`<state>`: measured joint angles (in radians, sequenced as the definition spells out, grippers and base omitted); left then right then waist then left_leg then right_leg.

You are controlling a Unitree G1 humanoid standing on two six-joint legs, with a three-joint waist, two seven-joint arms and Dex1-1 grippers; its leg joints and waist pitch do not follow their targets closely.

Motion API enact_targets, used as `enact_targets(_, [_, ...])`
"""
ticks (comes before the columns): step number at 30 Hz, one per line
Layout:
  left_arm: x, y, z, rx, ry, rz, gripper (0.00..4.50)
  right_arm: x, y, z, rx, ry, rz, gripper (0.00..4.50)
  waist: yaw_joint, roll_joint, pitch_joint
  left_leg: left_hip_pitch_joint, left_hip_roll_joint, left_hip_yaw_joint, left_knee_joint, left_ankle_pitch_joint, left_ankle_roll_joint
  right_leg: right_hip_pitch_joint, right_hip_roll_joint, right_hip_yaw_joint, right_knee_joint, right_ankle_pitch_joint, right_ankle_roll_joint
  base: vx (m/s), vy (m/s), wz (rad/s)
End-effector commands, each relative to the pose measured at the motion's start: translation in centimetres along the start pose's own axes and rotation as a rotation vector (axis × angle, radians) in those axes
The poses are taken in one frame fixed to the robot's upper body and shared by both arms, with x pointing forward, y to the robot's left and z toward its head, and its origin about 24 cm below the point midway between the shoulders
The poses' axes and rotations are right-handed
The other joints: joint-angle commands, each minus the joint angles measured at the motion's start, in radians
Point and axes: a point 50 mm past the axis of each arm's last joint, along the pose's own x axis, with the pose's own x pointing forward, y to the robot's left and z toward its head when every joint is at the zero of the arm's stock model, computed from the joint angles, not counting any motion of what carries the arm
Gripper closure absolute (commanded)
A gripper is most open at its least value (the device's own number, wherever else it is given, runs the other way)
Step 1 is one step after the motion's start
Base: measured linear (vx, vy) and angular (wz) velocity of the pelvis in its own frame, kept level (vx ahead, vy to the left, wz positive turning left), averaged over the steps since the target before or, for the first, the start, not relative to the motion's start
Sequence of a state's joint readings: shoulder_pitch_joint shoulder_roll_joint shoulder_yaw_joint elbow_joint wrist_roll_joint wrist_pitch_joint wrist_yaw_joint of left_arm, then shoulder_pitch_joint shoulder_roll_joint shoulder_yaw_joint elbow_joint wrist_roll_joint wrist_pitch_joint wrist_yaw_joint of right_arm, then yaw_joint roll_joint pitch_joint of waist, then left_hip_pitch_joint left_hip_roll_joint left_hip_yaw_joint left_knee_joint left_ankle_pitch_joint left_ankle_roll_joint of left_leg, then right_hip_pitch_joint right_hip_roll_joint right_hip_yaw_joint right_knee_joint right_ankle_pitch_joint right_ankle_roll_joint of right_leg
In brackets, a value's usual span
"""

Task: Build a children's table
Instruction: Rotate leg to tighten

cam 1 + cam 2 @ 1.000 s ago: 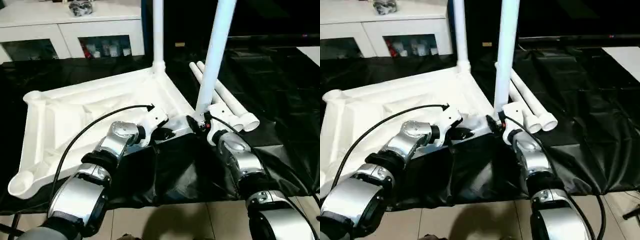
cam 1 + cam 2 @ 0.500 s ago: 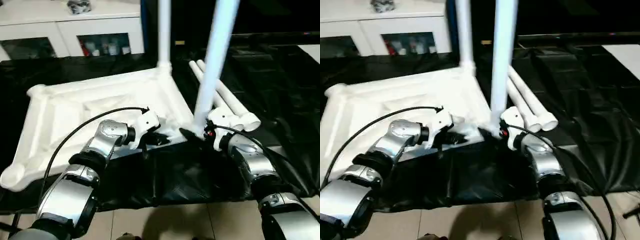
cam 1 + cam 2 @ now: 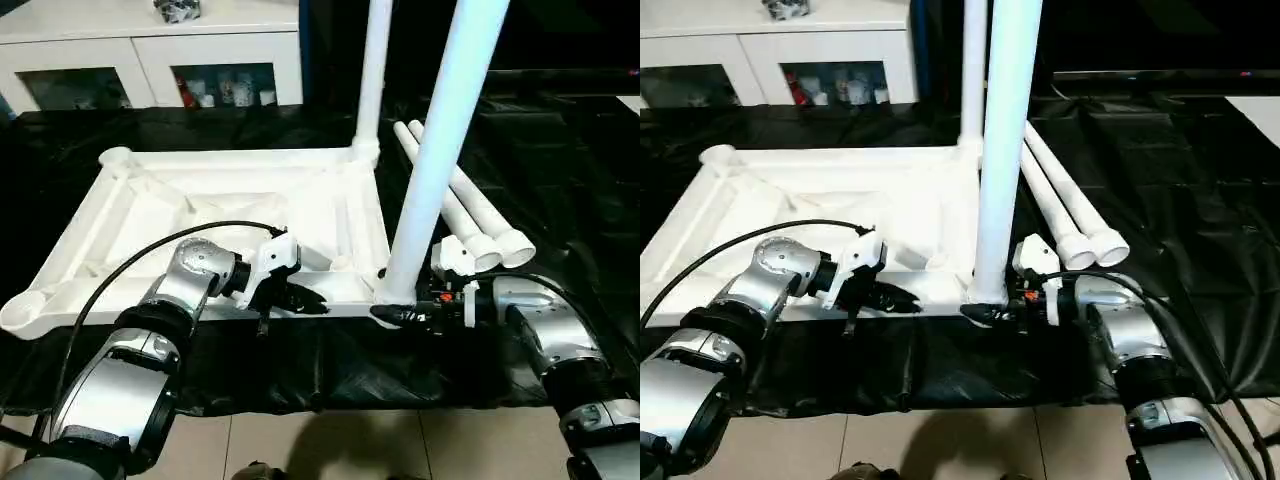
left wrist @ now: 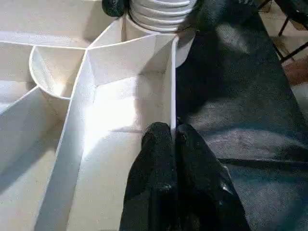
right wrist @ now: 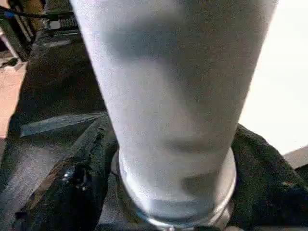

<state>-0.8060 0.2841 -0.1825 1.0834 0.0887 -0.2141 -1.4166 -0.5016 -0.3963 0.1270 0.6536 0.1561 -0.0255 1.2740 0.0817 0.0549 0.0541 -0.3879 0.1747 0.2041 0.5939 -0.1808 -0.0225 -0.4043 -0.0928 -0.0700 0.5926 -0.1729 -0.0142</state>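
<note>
The white tabletop [image 3: 200, 205] lies upside down on the black sheet, ribs and round corner sockets facing up. One white leg [image 3: 372, 80] stands upright in the far right socket. A second leg [image 3: 445, 150] stands in the near right socket, leaning slightly right. My right gripper [image 3: 397, 315] is shut around this leg's flared base, and its black fingers [image 5: 82, 178] hug both sides of the tube. My left gripper [image 3: 303, 302] is shut on the tabletop's thin near rim wall [image 4: 172, 86]. Two loose legs [image 3: 468, 208] lie side by side on the right.
A white cabinet with glass doors [image 3: 150, 60] stands behind the work surface. The black sheet [image 3: 570, 160] covers the surface to the right of the loose legs. Tiled floor [image 3: 330, 450] shows below the sheet's near edge.
The tabletop has turned, so it now looks square-on. My right wrist has swung round the leg's base and its forearm now comes in low from the right. The left grip holds.
</note>
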Motion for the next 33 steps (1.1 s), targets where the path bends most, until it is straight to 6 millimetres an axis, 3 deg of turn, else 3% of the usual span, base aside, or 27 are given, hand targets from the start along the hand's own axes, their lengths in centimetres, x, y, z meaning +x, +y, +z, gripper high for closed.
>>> enact_targets(1, [-0.3, 0.3, 1.0, 0.039, -0.040, 0.011, 4.50, 0.7, 0.9, -0.5, 0.016, 0.017, 0.070, 1.39, -0.001, -0.021, -0.071, 0.022, 0.065, -0.025, -0.068, -0.198, 0.101, 0.049, -0.069, 0.042, -0.063, -0.179, -0.277, 0.000, 0.000, 0.00])
enact_targets(7, [-0.2, 0.5, 1.0, 0.025, -0.053, 0.047, 4.50, 1.4, 1.4, -0.7, 0.068, 0.002, 0.061, 1.68, 0.006, -0.021, -0.070, 0.023, 0.066, -0.026, -0.069, -0.191, 0.099, 0.047, -0.071, 0.042, -0.064, -0.207, -0.263, 0.000, 0.000, 0.00])
enact_targets(12, [0.7, 1.1, 1.4, -0.005, -0.053, 0.153, 4.50, 2.8, 0.8, -1.0, 0.121, -0.007, -0.098, 1.73, 0.004, -0.023, -0.063, 0.026, 0.065, -0.027, -0.074, -0.234, 0.061, 0.042, -0.073, 0.043, -0.075, -0.322, -0.232, 0.000, 0.000, 0.00])
enact_targets(16, [1.9, 2.1, 2.0, -0.074, -0.064, 0.325, 4.50, 5.0, -0.6, -1.3, 0.184, -0.016, -0.415, 1.74, -0.016, -0.024, -0.062, 0.030, 0.060, -0.033, -0.080, -0.281, 0.011, 0.037, -0.073, 0.044, -0.084, -0.394, -0.205, 0.000, 0.000, 0.00])
enact_targets(17, [2.3, 2.3, 2.2, -0.091, -0.068, 0.360, 4.50, 5.4, -0.8, -1.3, 0.207, -0.021, -0.474, 1.74, -0.027, -0.017, -0.061, 0.033, 0.061, -0.035, -0.082, -0.292, -0.005, 0.032, -0.072, 0.046, -0.083, -0.387, -0.212, 0.000, 0.000, 0.00])
enact_targets(19, [2.8, 2.5, 2.5, -0.111, -0.072, 0.412, 4.50, 6.2, -1.1, -1.2, 0.225, -0.015, -0.552, 1.74, -0.037, -0.020, -0.061, 0.033, 0.058, -0.035, -0.083, -0.306, -0.011, 0.033, -0.069, 0.046, -0.085, -0.380, -0.211, 0.000, 0.000, 0.00])
enact_targets(20, [3.9, 2.6, 2.9, -0.139, -0.090, 0.471, 4.50, 7.5, -1.2, -1.1, 0.239, -0.002, -0.642, 1.74, -0.039, -0.021, -0.063, 0.033, 0.057, -0.034, -0.082, -0.301, -0.007, 0.034, -0.069, 0.047, -0.085, -0.358, -0.215, 0.000, 0.000, 0.00])
enact_targets(23, [5.5, 2.2, 3.3, -0.114, -0.086, 0.484, 4.50, 8.7, -1.2, -0.4, 0.218, -0.019, -0.697, 1.74, -0.042, -0.029, -0.065, 0.027, 0.054, -0.032, -0.077, -0.274, 0.023, 0.037, -0.071, 0.047, -0.086, -0.339, -0.210, 0.000, 0.000, 0.00])
enact_targets(24, [5.8, 2.1, 3.3, -0.104, -0.083, 0.480, 4.50, 8.9, -1.2, -0.3, 0.211, -0.023, -0.701, 1.74, -0.040, -0.026, -0.067, 0.027, 0.055, -0.032, -0.077, -0.266, 0.027, 0.038, -0.072, 0.047, -0.085, -0.332, -0.210, 0.000, 0.000, 0.00])
enact_targets(25, [6.4, 1.6, 3.1, -0.061, -0.062, 0.456, 4.50, 9.1, -1.2, 0.2, 0.196, -0.072, -0.701, 1.40, -0.038, -0.024, -0.067, 0.027, 0.055, -0.031, -0.076, -0.255, 0.038, 0.038, -0.072, 0.046, -0.086, -0.318, -0.208, 0.000, 0.000, 0.00])
enact_targets(28, [6.5, 1.4, 2.9, -0.049, -0.055, 0.434, 4.50, 8.9, -1.3, 0.4, 0.182, -0.100, -0.692, 1.05, -0.037, -0.025, -0.068, 0.022, 0.054, -0.029, -0.075, -0.229, 0.062, 0.042, -0.067, 0.045, -0.079, -0.267, -0.216, 0.000, 0.000, 0.00])
enact_targets(33, [4.9, 1.2, 2.3, 0.003, -0.055, 0.366, 4.50, 6.9, -1.6, 0.1, 0.125, -0.110, -0.619, 0.59, -0.036, -0.026, -0.067, 0.020, 0.055, -0.030, -0.075, -0.249, 0.071, 0.046, -0.068, 0.044, -0.080, -0.287, -0.213, 0.000, 0.000, 0.00])
